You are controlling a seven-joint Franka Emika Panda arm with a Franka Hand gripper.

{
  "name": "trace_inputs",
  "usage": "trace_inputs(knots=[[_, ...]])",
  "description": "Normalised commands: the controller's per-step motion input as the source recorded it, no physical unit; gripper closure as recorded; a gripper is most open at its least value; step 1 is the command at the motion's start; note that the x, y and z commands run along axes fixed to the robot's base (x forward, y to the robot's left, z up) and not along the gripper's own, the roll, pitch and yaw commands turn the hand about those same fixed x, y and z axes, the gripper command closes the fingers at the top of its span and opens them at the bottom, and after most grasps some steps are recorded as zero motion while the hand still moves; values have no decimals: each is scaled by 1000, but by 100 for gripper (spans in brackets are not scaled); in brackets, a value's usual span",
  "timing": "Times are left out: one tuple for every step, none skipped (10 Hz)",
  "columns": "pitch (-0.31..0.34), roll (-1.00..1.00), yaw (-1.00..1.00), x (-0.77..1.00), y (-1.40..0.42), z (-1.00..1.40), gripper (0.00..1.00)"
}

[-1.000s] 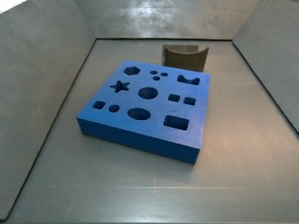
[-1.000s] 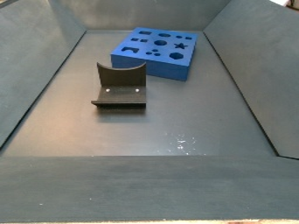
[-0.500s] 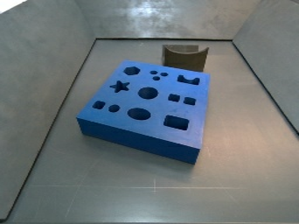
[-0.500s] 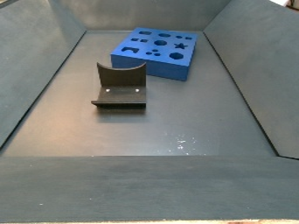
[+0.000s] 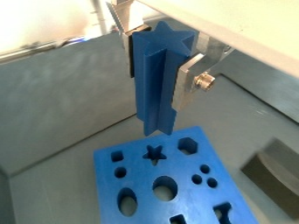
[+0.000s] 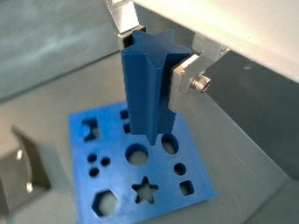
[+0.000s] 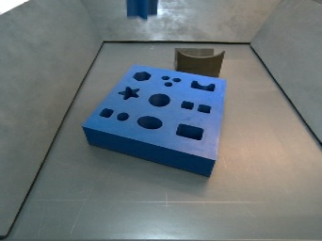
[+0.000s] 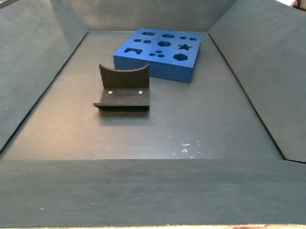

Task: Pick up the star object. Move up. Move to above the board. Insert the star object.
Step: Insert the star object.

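My gripper (image 5: 158, 70) is shut on the star object (image 5: 158, 92), a tall blue peg with ridged star-section sides, held upright between the silver fingers (image 5: 188, 77). Both wrist views show this grip; the gripper (image 6: 152, 66) holds the star object (image 6: 146, 101) high above the board (image 6: 162, 171). The board (image 5: 177, 164) is a thick blue block with dark cut-outs, among them a star hole (image 5: 152, 155). In a side view only the peg's lower end (image 7: 141, 8) shows at the top edge, beyond the board (image 7: 138, 149). The board (image 8: 149, 70) also shows at the far end of the bin.
The dark fixture (image 7: 199, 59) stands on the floor behind the board; it also shows in a side view (image 8: 122, 89) and in both wrist views (image 5: 274, 166) (image 6: 24, 171). Grey sloping walls (image 7: 51, 113) enclose the floor.
The blue peg's lower end has come into sight at the top edge of a side view, where nothing showed before. Board and fixture have not moved.
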Motion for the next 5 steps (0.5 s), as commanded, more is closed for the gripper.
trace_inputs(knots=[[0, 149, 1000, 0, 0, -463, 100], [0, 0, 23, 0, 46, 0, 100], [-49, -223, -594, 331, 297, -389, 100], [0, -66, -946, 186, 46, -543, 100], [0, -100, -963, 151, 9, -580, 100]])
